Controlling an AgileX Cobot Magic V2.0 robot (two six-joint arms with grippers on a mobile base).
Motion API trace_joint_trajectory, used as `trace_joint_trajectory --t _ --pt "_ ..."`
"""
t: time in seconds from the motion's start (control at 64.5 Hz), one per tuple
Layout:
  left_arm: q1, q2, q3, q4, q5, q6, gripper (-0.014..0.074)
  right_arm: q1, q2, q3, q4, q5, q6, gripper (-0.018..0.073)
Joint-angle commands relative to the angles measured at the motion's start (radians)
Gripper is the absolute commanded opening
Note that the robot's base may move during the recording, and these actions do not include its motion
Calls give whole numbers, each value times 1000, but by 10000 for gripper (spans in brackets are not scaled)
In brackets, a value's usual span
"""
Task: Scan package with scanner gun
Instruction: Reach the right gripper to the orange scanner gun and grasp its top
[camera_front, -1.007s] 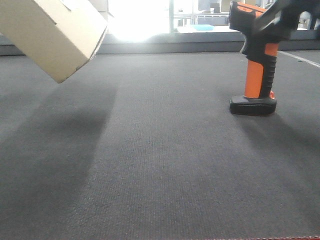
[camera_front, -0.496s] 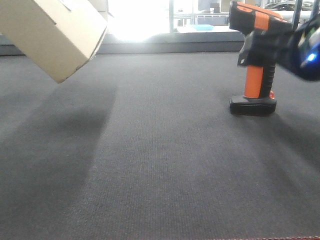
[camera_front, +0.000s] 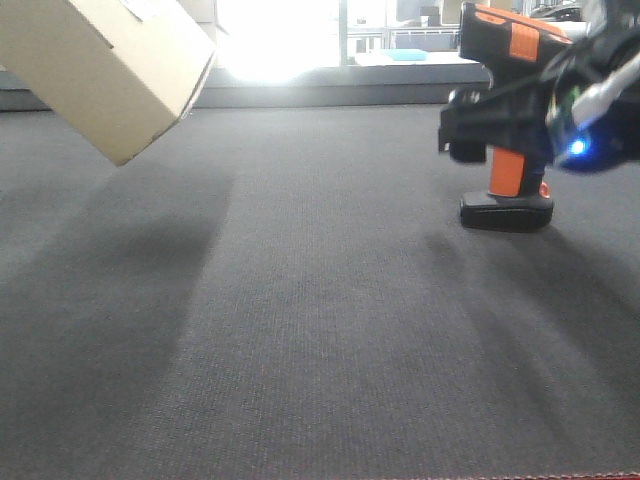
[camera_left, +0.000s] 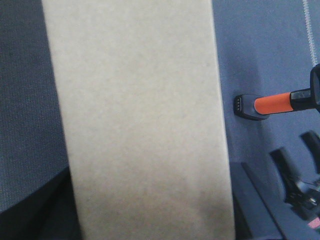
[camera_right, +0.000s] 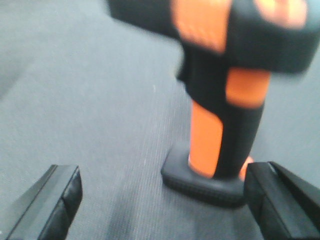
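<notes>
The tan cardboard package (camera_front: 110, 60) hangs tilted in the air at the top left. It fills the left wrist view (camera_left: 140, 120), where dark jaws press its two lower sides. The scanner gun (camera_front: 507, 185), black with an orange handle, stands upright on its flat foot on the carpet at the right. It also shows in the left wrist view (camera_left: 270, 103). My right gripper (camera_front: 470, 125) hovers in front of its body with a blue light on. Seen from the right wrist, that gripper (camera_right: 165, 205) is open, and the scanner gun (camera_right: 220, 135) stands between the fingers, near the right one.
Dark grey carpet (camera_front: 300, 320) covers the floor. A low ledge and bright windows (camera_front: 300, 95) run along the back. A white line (camera_front: 600, 118) crosses the carpet at the far right. A red seam (camera_front: 520, 476) marks the front edge.
My right gripper has come down and leftward from the scanner's upper right and now covers its body. The package and the scanner have stayed in place.
</notes>
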Motion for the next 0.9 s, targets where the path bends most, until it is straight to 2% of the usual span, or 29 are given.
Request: trace_joint_trajectory --t 0.0,0.077,0.434,0.573,0.713,0.883 --pt "-2 -13 -6 -21 -6 3 -111 32 -51 -9 144 -113 -125 559" --pt "-2 -13 -6 -17 -6 3 -111 38 -71 -9 194 -155 -123 559" --pt "-2 -13 -6 -14 -6 5 -111 38 -31 -53 166 -163 -105 559" --pt "-2 -13 -6 -12 -6 5 -111 38 19 -95 194 -172 -86 559" --pt "-2 -13 -6 -12 -6 5 -111 38 63 -117 206 -187 -14 559" --pt "-2 -13 -6 -12 -6 5 -111 38 105 -123 243 -234 -12 559"
